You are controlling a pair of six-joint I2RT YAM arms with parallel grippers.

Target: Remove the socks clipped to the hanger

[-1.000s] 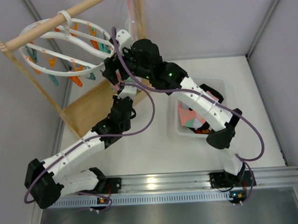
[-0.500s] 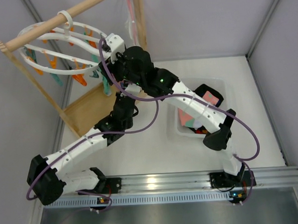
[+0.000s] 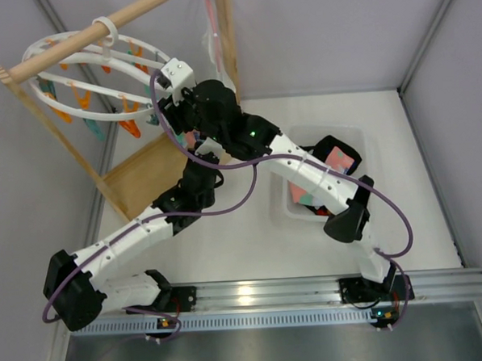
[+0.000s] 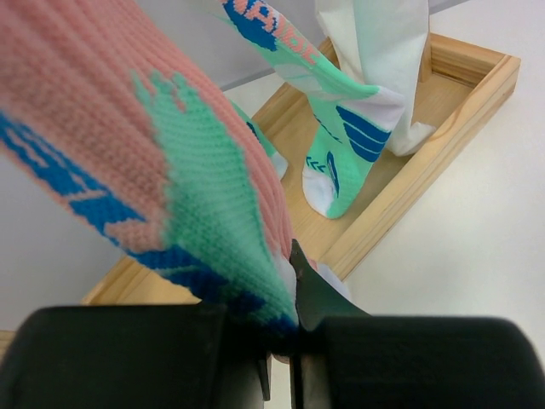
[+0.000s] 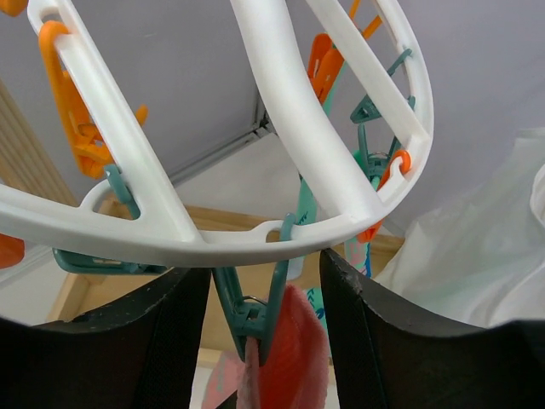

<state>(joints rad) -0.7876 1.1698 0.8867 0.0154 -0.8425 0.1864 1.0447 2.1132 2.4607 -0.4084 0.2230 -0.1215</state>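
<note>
The hanger point(image 3: 67, 109), a white ring with orange and teal clips, hangs from the wooden rail at the upper left. In the right wrist view its rim point(image 5: 281, 128) crosses just above my right gripper point(image 5: 264, 266), which is open. The fingers point(image 5: 162, 341) stand on either side of a teal clip point(image 5: 255, 315) that pinches a pink sock point(image 5: 294, 362). My left gripper point(image 4: 279, 319) is shut on the lower end of that pink sock with mint and blue patches point(image 4: 128, 128). A mint and white sock point(image 4: 341, 162) hangs behind it. From above, the right gripper point(image 3: 166, 103) sits at the ring's near rim, with the left gripper point(image 3: 196, 160) under it.
The wooden rail point(image 3: 80, 39) rests on slanted posts over a wooden base frame point(image 3: 144, 173). A white bin point(image 3: 358, 138) holding loose socks stands at the right, partly under the right arm. White fabric point(image 4: 375, 51) hangs by the back post. Grey walls close both sides.
The right gripper has moved slightly left at the hanger's rim, and its jaws have narrowed around the teal clip. The ring has swung slightly left. The left gripper has kept its hold.
</note>
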